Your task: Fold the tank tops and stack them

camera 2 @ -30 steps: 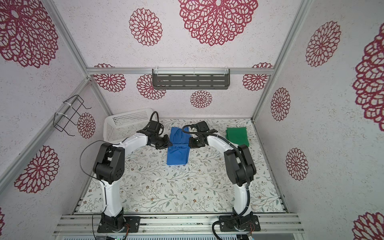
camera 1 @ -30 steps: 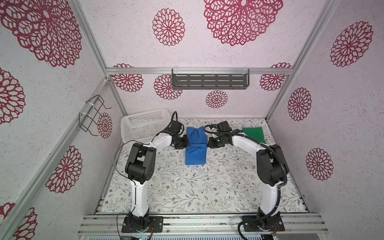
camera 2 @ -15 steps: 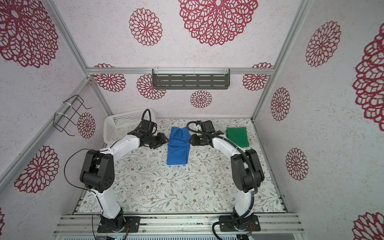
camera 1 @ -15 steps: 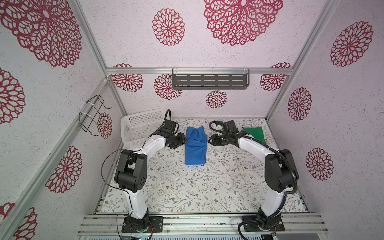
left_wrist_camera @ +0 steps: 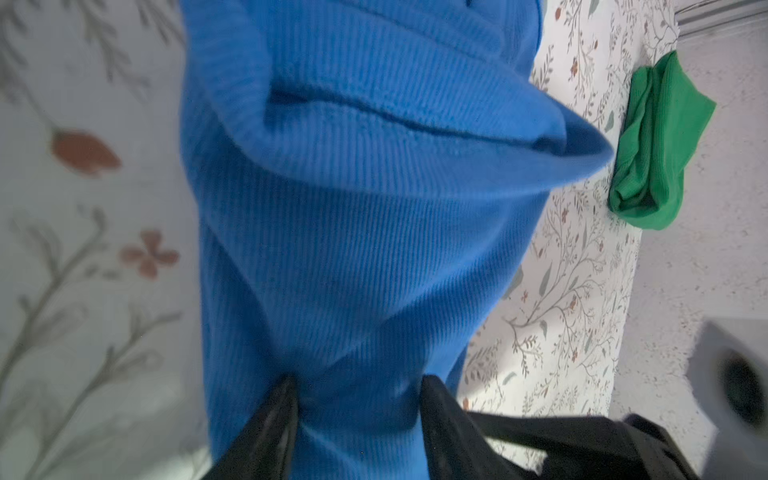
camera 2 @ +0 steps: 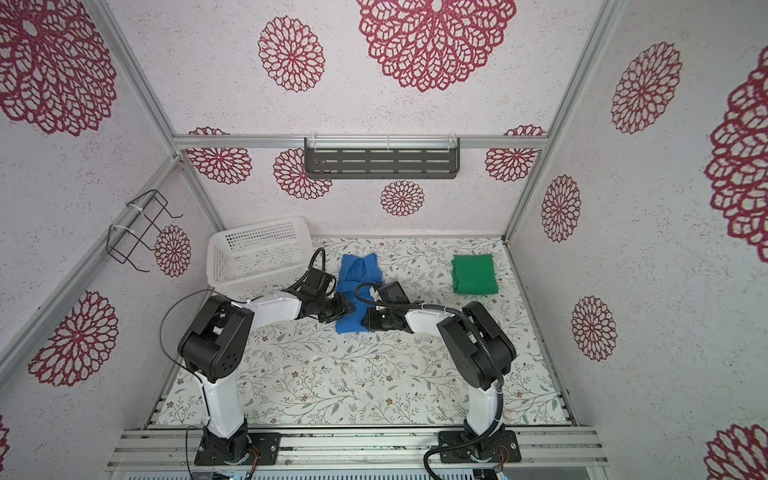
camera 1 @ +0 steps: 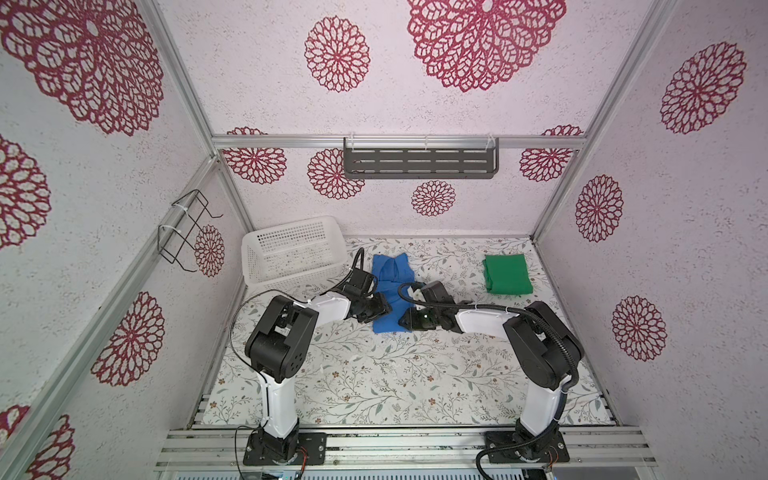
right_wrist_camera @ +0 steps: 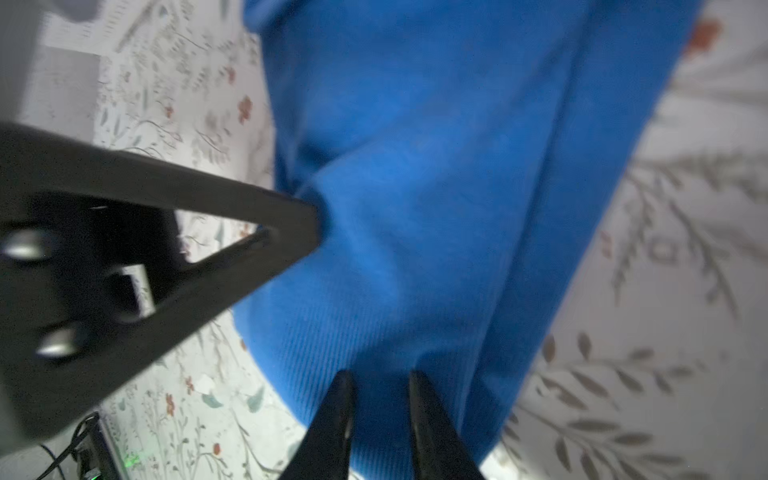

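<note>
Left wrist view: the left fingers [left_wrist_camera: 278, 415] stand part open astride the blue tank top [left_wrist_camera: 353, 228], cloth bunched between them. The right fingers [right_wrist_camera: 336, 411] are nearly closed at its opposite edge; whether they grip I cannot tell. It lies on the surface [camera 1: 374, 374]; the folded green tank top [camera 1: 507, 274] sits well apart.

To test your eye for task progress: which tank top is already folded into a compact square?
The green tank top, a compact square at the back right of the table. The blue tank top lies as a long, narrow strip.
</note>
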Controlling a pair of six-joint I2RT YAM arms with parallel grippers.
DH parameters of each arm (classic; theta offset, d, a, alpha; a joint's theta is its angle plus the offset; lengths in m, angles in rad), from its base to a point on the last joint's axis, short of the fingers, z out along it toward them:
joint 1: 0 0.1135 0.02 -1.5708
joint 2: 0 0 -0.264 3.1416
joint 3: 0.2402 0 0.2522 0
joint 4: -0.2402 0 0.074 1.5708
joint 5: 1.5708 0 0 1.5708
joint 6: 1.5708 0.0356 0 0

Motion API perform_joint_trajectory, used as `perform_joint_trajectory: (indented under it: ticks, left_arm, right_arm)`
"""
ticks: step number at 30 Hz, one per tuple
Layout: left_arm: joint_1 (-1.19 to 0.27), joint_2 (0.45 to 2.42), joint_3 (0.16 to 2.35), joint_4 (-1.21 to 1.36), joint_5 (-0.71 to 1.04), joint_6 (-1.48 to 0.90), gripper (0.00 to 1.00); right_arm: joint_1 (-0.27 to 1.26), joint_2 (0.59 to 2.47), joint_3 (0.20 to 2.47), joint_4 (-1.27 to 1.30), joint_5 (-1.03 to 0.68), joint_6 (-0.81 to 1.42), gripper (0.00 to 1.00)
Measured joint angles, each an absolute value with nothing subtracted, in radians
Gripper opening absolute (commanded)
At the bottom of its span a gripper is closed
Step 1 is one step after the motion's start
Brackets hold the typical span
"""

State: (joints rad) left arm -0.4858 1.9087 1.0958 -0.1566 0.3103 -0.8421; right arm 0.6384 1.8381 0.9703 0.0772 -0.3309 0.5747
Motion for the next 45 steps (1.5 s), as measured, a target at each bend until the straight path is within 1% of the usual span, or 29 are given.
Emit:
perform_joint_trajectory:
  ticks: [3, 6, 9, 12, 14, 16, 19, 22, 28, 30, 34, 37, 40, 42, 45]
  left_arm:
    - [-0.547, 1.778, 0.967, -0.181, 0.301, -0.867, 0.56]
    - [-0.587, 1.601, 0.884, -0.271, 0.291, -0.882, 0.58]
    - [-0.560, 1.427, 0.875, -0.328, 0.257, -0.883, 0.57]
    - [-0.484, 1.330, 0.869, -0.309, 0.248, -0.884, 0.52]
    - [-0.436, 1.334, 0.849, -0.271, 0.252, -0.893, 0.51]
    - [-0.414, 1.378, 0.826, -0.236, 0.253, -0.908, 0.51]
    - [-0.424, 1.468, 0.804, -0.191, 0.266, -0.927, 0.51]
    - [-0.430, 1.559, 0.811, -0.152, 0.281, -0.938, 0.47]
    - [-0.428, 1.740, 0.941, -0.106, 0.312, -0.935, 0.46]
    - [-0.419, 1.814, 1.007, -0.096, 0.327, -0.926, 0.46]
    - [-0.374, 1.914, 1.132, -0.140, 0.328, -0.885, 0.47]
    - [-0.336, 1.904, 1.183, -0.191, 0.306, -0.850, 0.48]
    - [-0.315, 1.833, 1.191, -0.235, 0.274, -0.826, 0.48]
    - [-0.315, 1.754, 1.156, -0.230, 0.272, -0.826, 0.48]
    - [-0.338, 1.614, 1.040, -0.186, 0.277, -0.857, 0.48]
  right_arm:
    - [0.688, 1.701, 0.832, 0.073, -0.307, 0.612, 0.31]
    - [0.730, 1.526, 0.751, -0.004, -0.307, 0.628, 0.39]
    - [0.696, 1.404, 0.748, -0.065, -0.310, 0.621, 0.41]
    - [0.618, 1.373, 0.776, -0.080, -0.311, 0.602, 0.40]
    - [0.576, 1.404, 0.803, -0.080, -0.316, 0.587, 0.39]
    - [0.549, 1.465, 0.840, -0.077, -0.323, 0.571, 0.38]
    - [0.542, 1.578, 0.905, -0.062, -0.346, 0.548, 0.38]
    - [0.543, 1.677, 0.973, -0.048, -0.369, 0.527, 0.35]
    - [0.546, 1.829, 1.095, 0.027, -0.411, 0.517, 0.29]
    - [0.546, 1.884, 1.134, 0.061, -0.415, 0.518, 0.28]
    - [0.545, 1.977, 1.206, 0.077, -0.360, 0.516, 0.28]
    - [0.538, 1.979, 1.215, 0.063, -0.289, 0.514, 0.32]
    - [0.525, 1.934, 1.208, 0.041, -0.246, 0.504, 0.35]
    - [0.520, 1.877, 1.181, 0.028, -0.240, 0.493, 0.35]
    - [0.515, 1.782, 1.124, 0.014, -0.270, 0.489, 0.34]
